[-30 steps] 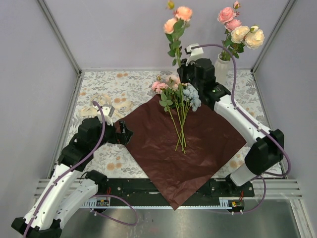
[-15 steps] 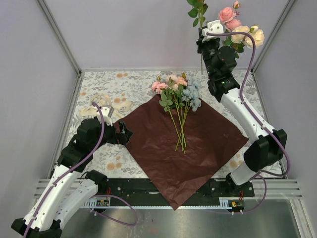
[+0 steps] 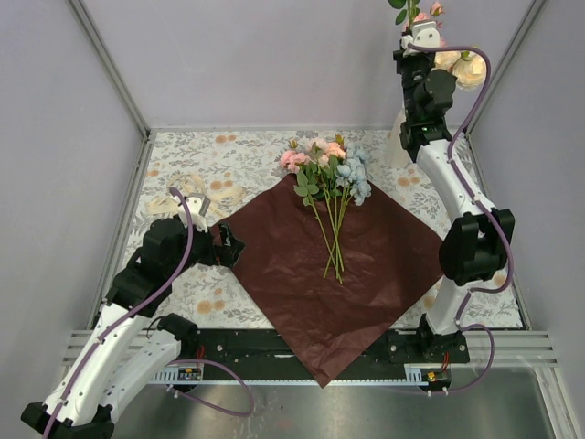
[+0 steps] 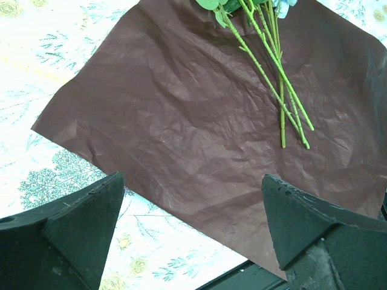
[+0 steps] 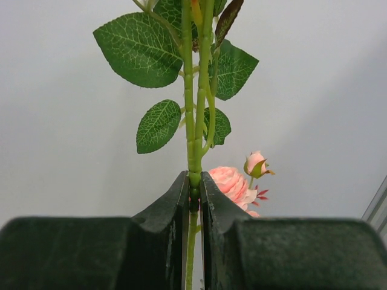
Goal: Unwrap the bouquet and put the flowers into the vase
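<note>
While pinching one leafy stem (image 5: 188,90) tight between the nearly closed jaws of the right gripper (image 5: 195,181), hangs high at the upper right of the overhead view, close by the vase (image 3: 397,148). Mostly hidden behind the arm, that vase, with pink and cream blooms (image 3: 464,69) showing above it. Calls for care now: keep the stem upright, bring its foot over the rim, then lower straight down beside those blooms, no swinging, no nudging the slim body. Let go only with the stem well inside. Over at centre left, left gripper (image 3: 228,245) spread wide and empty at the corner of the open wrapping paper (image 3: 366,265), with the other flowers (image 3: 324,174) lying across its upper middle.
</note>
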